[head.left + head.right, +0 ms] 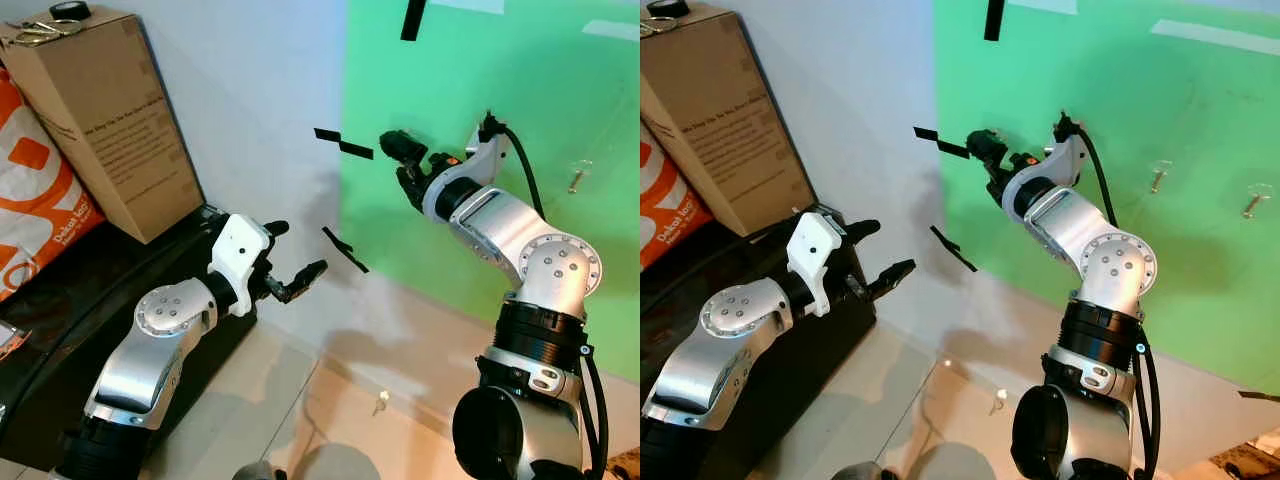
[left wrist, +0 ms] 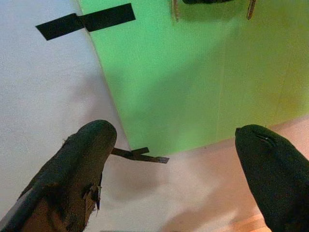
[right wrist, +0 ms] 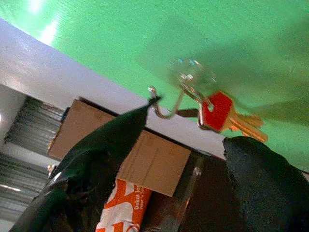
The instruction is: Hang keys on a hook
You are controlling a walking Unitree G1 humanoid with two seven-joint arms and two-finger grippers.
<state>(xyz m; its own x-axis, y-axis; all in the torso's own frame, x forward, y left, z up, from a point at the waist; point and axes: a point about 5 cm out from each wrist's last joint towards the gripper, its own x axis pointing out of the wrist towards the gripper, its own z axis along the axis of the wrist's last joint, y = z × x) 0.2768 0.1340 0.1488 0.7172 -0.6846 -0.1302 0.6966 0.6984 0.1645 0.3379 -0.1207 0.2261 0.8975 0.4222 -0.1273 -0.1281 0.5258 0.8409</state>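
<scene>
The right pincer [image 1: 402,160] was raised against the green panel [image 1: 500,90] on the wall, near the panel's left edge. In the right wrist view its two black fingers [image 3: 104,150] stood apart with a clear gap between them and gripped nothing. Just beyond the fingertips the key [image 3: 227,113], red-headed with a brass blade, hung on its ring from a metal hook [image 3: 169,104] fixed to the green panel by a clear round pad. One fingertip lay just beside the hook's free end; contact could not be told. The key hung free of both fingers.

The left pincer [image 1: 290,265] was held lower, in front of the white wall [image 1: 260,90], pointing toward the panel's lower left corner. Its fingers [image 2: 82,164] were spread wide and held nothing. Strips of black tape [image 1: 343,146] sat at the panel's left edge, one higher up and another [image 1: 345,250] nearer the corner.

Further right on the panel two more hooks were visible, one [image 1: 1158,178] nearer the right arm and one [image 1: 1252,202] toward the picture's edge, both bare. A brown cardboard box [image 1: 100,120] stood to the robot's left on a dark surface [image 1: 90,300], with an orange and white bag [image 1: 35,190] beside it. The floor [image 1: 330,420] below was pale tile.
</scene>
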